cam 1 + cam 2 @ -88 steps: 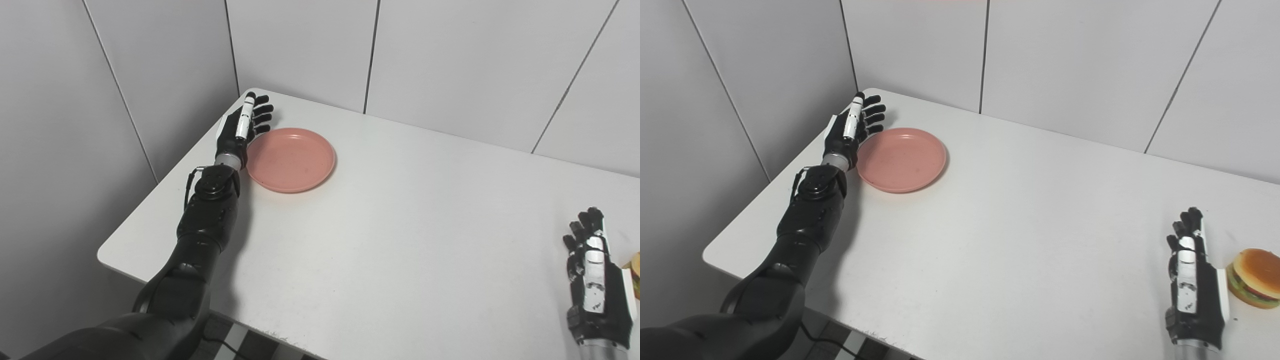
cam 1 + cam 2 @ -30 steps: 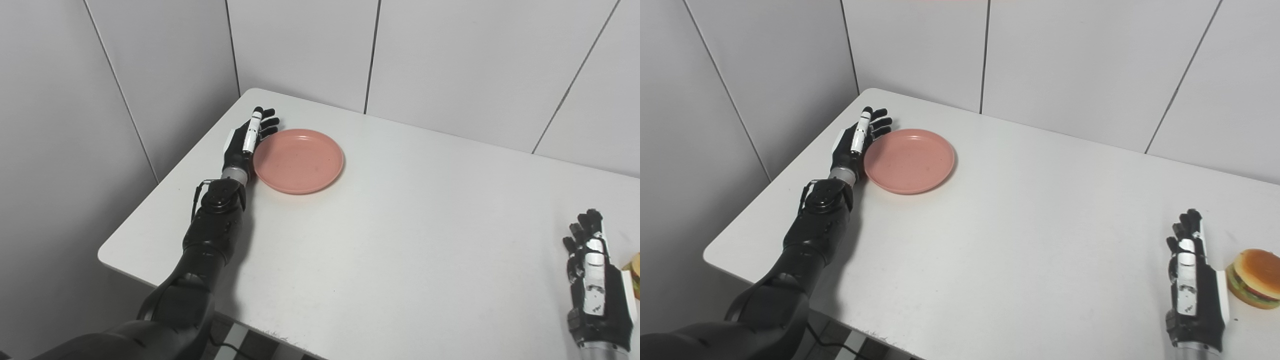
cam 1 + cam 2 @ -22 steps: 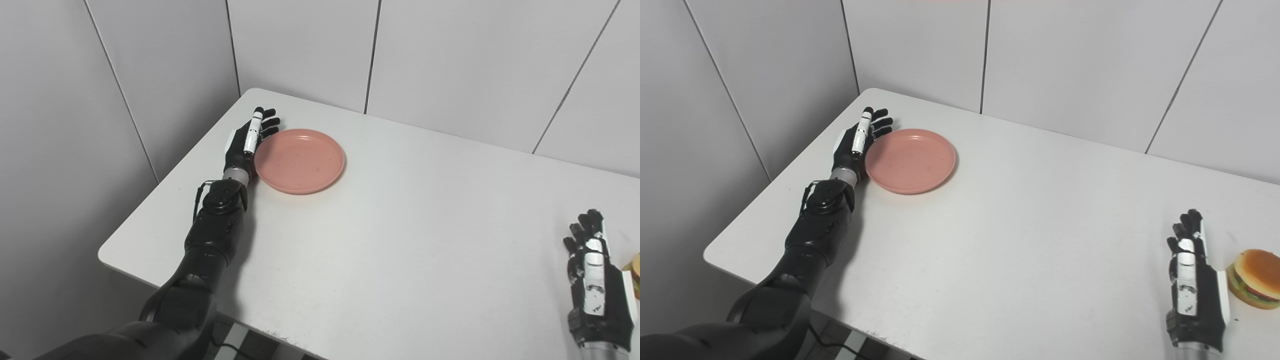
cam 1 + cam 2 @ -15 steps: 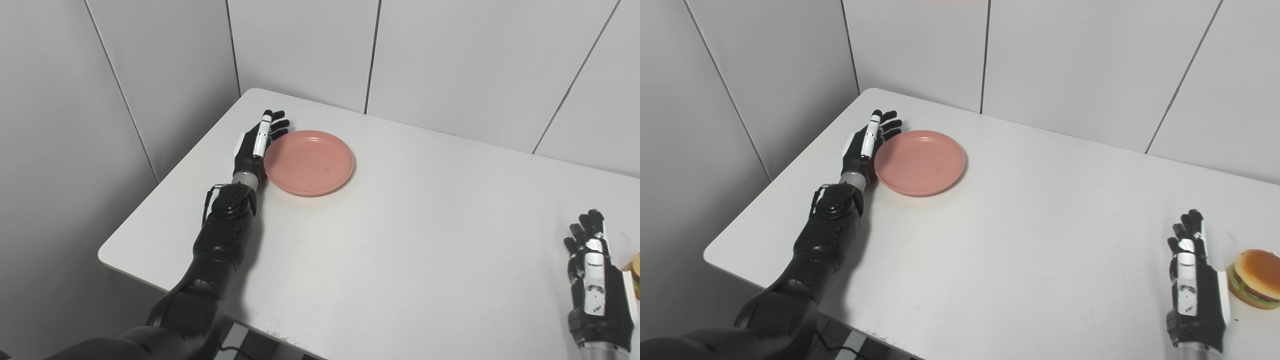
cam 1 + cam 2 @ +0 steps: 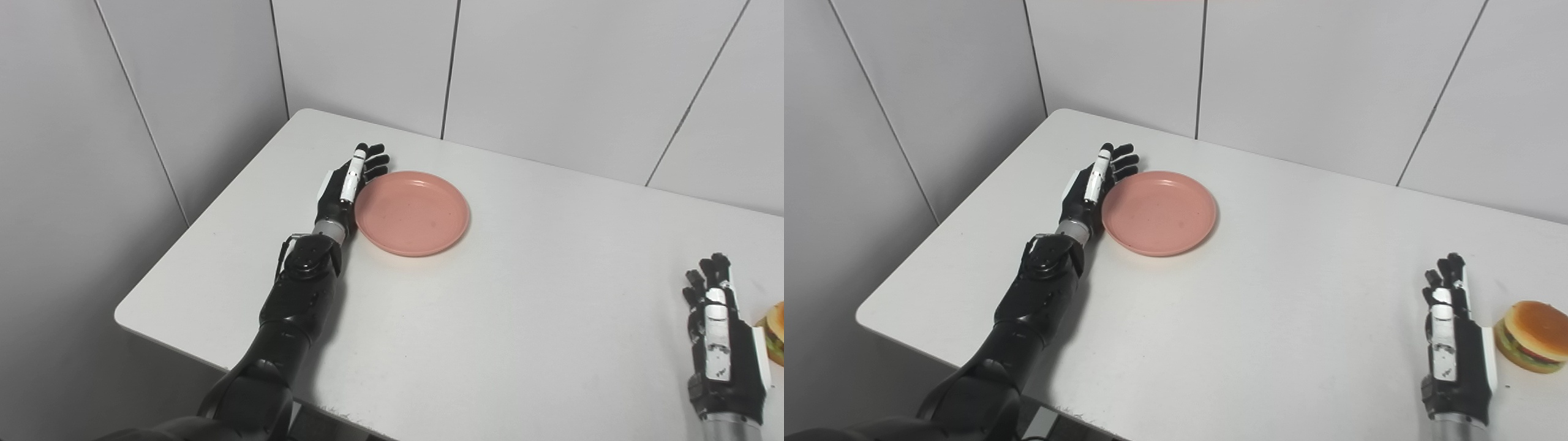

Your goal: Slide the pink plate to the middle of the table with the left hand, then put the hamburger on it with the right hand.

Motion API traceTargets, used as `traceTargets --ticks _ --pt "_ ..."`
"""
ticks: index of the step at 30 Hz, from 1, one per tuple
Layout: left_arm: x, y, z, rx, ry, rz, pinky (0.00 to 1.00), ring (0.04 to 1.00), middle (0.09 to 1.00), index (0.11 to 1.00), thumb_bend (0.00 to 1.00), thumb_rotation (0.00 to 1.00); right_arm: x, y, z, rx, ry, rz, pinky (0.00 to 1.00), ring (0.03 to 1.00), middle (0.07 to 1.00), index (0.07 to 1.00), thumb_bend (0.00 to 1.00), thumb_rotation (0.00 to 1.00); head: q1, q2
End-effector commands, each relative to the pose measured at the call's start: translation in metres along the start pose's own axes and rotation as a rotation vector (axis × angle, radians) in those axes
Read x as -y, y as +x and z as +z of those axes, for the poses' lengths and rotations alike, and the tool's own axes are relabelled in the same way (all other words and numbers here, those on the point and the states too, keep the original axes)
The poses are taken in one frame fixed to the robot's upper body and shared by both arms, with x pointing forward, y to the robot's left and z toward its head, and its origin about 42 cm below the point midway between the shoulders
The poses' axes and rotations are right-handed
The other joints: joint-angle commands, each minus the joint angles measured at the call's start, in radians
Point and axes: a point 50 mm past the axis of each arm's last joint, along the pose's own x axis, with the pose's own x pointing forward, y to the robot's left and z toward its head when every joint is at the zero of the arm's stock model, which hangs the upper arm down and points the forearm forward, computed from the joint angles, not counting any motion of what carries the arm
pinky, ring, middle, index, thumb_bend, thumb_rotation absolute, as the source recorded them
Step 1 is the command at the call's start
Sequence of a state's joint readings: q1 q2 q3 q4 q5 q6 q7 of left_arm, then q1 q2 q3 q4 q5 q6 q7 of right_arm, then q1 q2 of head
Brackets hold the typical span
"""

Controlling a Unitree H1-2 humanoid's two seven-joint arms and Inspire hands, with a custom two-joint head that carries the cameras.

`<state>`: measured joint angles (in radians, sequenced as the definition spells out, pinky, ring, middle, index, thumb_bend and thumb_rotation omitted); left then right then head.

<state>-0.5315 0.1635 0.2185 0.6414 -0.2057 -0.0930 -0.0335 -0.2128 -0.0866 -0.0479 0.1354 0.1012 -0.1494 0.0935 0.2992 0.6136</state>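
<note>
No writing is seen. The pink plate point(image 5: 412, 212) has been pushed right by the flat, empty left hand point(image 5: 345, 187). The right hand point(image 5: 1451, 334) is held splayed and empty beside the hamburger point(image 5: 1531, 336).

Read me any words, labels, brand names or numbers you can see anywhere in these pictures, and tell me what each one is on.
None can be read.
The pink plate, the hamburger, the white table and the wall panels all look plain.
The white patches on the left hand and right hand carry a few dark specks, too small to read as text.
</note>
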Motion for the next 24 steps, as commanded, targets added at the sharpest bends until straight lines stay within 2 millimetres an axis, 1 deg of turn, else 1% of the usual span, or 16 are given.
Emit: traceTargets --ticks 1,4,5,6,7,9,10,11,12,15,17,18,19,20,21,24 --pt "0.011 0.007 0.009 0.024 -0.009 -0.063 0.83 0.847 0.819 0.783 0.47 1.00 -0.006 0.004 0.001 0.012 0.022 0.001 1.00 0.975 0.992 1.000 0.54 0.93 -0.029 0.006" --pt "0.019 0.006 0.008 0.024 -0.024 -0.080 0.82 0.842 0.815 0.777 0.47 1.00 -0.010 0.005 0.000 0.004 0.035 0.007 1.00 0.979 0.999 1.000 0.58 0.92 -0.079 0.017" --pt "0.023 0.004 0.008 0.023 -0.027 -0.081 0.81 0.839 0.811 0.771 0.46 1.00 -0.013 0.005 0.000 0.004 0.048 0.008 1.00 0.984 1.000 1.000 0.60 0.90 -0.088 0.018" --pt "0.026 0.003 0.008 0.022 -0.028 -0.082 0.81 0.836 0.807 0.768 0.45 1.00 -0.016 0.006 0.000 0.005 0.059 0.007 1.00 0.988 1.000 1.000 0.60 0.89 -0.115 0.022" --pt "0.029 0.002 0.007 0.019 -0.026 -0.084 0.80 0.832 0.804 0.765 0.45 1.00 -0.019 0.005 0.000 0.008 0.055 0.005 1.00 0.988 1.000 1.000 0.61 0.88 -0.120 0.023" --pt "0.033 0.000 0.004 0.015 -0.017 -0.091 0.80 0.824 0.797 0.761 0.45 1.00 -0.023 0.005 0.003 0.009 0.054 0.003 1.00 0.983 1.000 1.000 0.60 0.88 -0.146 0.027" --pt "0.035 -0.001 0.003 0.014 -0.011 -0.093 0.80 0.822 0.796 0.761 0.45 1.00 -0.024 0.004 0.003 0.008 0.054 0.000 1.00 0.978 1.000 1.000 0.59 0.87 -0.171 0.030" --pt "0.037 -0.002 0.002 0.013 -0.006 -0.094 0.79 0.814 0.790 0.756 0.45 1.00 -0.026 0.004 0.004 0.006 0.053 -0.001 0.99 0.972 0.998 1.000 0.59 0.88 -0.171 0.030" --pt "0.039 -0.003 0.001 0.011 0.000 -0.097 0.77 0.806 0.785 0.753 0.45 1.00 -0.027 0.004 0.004 0.005 0.051 -0.003 0.98 0.967 0.996 1.000 0.58 0.88 -0.196 0.033" --pt "0.048 -0.007 -0.001 -0.018 -0.023 -0.108 0.77 0.805 0.786 0.757 0.45 1.00 -0.033 0.004 0.005 0.000 0.030 -0.002 0.96 0.960 0.992 1.000 0.58 0.89 -0.235 0.037" --pt "0.053 -0.010 -0.003 -0.035 -0.023 -0.116 0.77 0.796 0.781 0.756 0.44 1.00 -0.037 0.005 0.007 -0.005 0.037 0.001 0.97 0.970 0.998 1.000 0.58 0.89 -0.268 0.041" --pt "0.055 -0.011 -0.004 -0.042 -0.024 -0.125 0.77 0.794 0.781 0.757 0.43 1.00 -0.038 0.005 0.006 -0.006 0.030 0.003 0.98 0.976 0.999 1.000 0.57 0.89 -0.273 0.042" --pt "0.056 -0.012 -0.005 -0.045 -0.024 -0.133 0.77 0.794 0.782 0.758 0.42 1.00 -0.039 0.006 0.006 -0.007 0.020 0.004 0.97 0.976 1.000 1.000 0.57 0.91 -0.297 0.042" --pt "0.057 -0.013 -0.006 -0.047 -0.024 -0.141 0.77 0.795 0.784 0.760 0.42 1.00 -0.041 0.006 0.006 -0.010 0.014 0.005 0.98 0.977 1.000 1.000 0.57 0.92 -0.300 0.042" --pt "0.058 -0.014 -0.008 -0.048 -0.024 -0.147 0.77 0.797 0.785 0.761 0.41 1.00 -0.042 0.007 0.005 -0.014 0.005 0.004 0.98 0.977 1.000 1.000 0.58 0.92 -0.321 0.044" --pt "0.061 -0.017 -0.011 -0.056 -0.030 -0.160 0.78 0.801 0.787 0.761 0.41 1.00 -0.045 0.008 0.004 -0.028 -0.005 0.000 0.98 0.978 0.999 1.000 0.59 0.92 -0.339 0.044"
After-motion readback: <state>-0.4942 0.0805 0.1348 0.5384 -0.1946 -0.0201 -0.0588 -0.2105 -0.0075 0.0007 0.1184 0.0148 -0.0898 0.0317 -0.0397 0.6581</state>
